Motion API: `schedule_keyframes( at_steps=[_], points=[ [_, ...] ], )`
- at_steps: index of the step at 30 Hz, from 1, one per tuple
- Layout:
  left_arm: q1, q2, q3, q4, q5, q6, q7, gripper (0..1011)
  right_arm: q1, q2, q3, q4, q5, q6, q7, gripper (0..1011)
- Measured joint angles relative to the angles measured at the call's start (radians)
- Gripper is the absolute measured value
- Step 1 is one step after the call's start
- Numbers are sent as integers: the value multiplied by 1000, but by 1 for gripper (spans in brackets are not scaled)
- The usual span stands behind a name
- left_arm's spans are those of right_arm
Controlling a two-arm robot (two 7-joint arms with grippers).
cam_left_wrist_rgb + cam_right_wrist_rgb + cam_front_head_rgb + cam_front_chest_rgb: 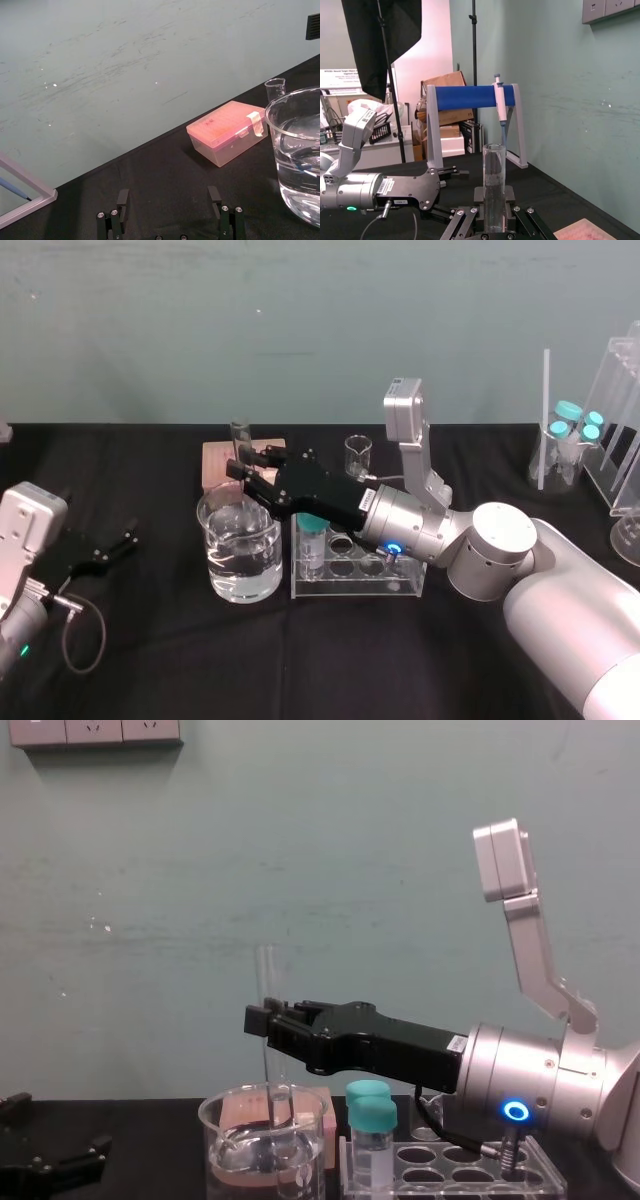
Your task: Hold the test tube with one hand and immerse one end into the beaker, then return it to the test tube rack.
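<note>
Black-draped surface (140, 680) carries everything. Right hand (243, 472) reaches over the wide clear glass beaker (240, 550) of water, clamped on a long thin clear glass test tube (266, 970). Left hand (125, 540) is well left of the beaker, spread wide. Low clear acrylic rack (400, 585) stands just right of it. The tube stands upright, lower end inside the beaker.

The right gripper (242, 469) clamps the upright test tube (240, 436) over the beaker's (216, 568) 12 o'clock rim. The test tube rack (372, 582) sits at the beaker's 3 o'clock, and the left gripper (127, 541), fingers spread, at its 9 o'clock.
</note>
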Motion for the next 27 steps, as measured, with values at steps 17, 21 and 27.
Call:
schedule_keyframes(
  at_steps=[17,21,27],
  points=[
    [0,0,0,0,0,0,0,1000,6,-3,1,9,0,-3,6,225],
    [0,0,0,0,0,0,0,1000,6,-2,1,7,0,-3,7,225],
    [0,0,0,0,0,0,0,1000,5,-1,0,4,-1,-3,7,225]
  ],
)
